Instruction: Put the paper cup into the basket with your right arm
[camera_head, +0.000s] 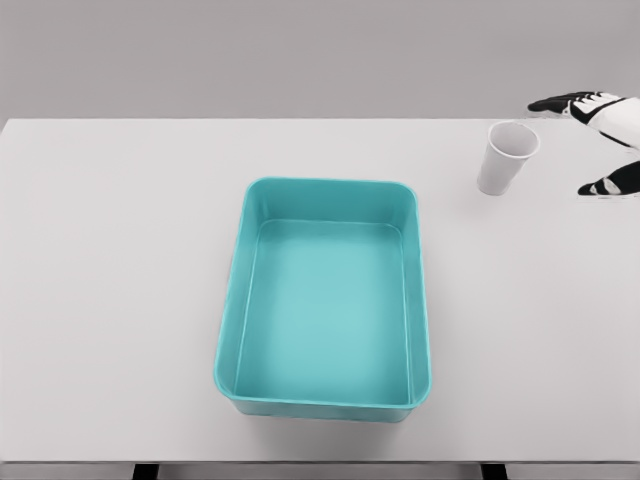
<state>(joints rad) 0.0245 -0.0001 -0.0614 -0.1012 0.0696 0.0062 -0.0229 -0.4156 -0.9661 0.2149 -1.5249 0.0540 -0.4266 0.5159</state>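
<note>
Right hand, fingers spread, beside unmarked paper cup; basket apart.

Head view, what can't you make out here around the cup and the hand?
- Right hand: head view, spread fingers and part of the back of the hand show; wrist and arm cut off by the right edge.
- Paper cup: its inside bottom is hidden by its own wall.
- Basket: the near wall's inner face is hidden behind its rim.
- Left arm: not in view.
</note>
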